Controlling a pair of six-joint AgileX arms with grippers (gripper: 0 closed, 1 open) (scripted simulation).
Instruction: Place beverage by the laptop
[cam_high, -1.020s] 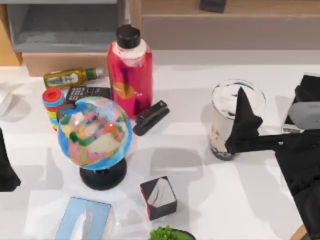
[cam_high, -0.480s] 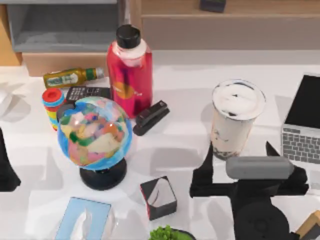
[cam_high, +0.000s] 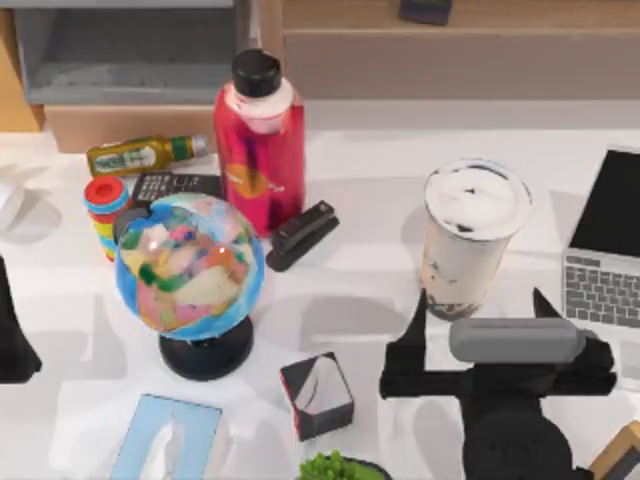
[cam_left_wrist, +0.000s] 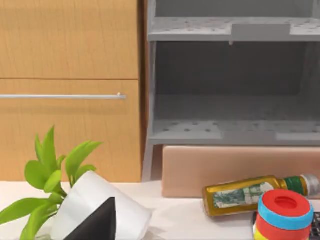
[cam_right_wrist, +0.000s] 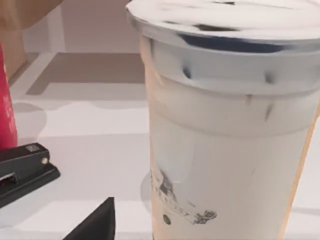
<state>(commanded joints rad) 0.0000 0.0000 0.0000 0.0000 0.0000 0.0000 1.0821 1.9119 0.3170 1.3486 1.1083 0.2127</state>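
One beverage (cam_high: 470, 240), a clear ribbed plastic cup with foamy top and dark pearls, stands upright just left of the silver laptop (cam_high: 605, 255). Right gripper (cam_high: 478, 320) sits just in front of it, fingers spread, nothing held, likely released. Left gripper (cam_high: 12, 330) parked at left edge; its state I cannot tell.

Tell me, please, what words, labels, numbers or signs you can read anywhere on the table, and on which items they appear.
No text can be read.
Milk tea cup: a small dark printed mark low on its wall, too blurred to read.
Small oil bottle: a pictured label, no legible words.
Red bottle: an orange round logo, no legible letters.
Calculator: keys too small to read.
Laptop: key legends too small to read.
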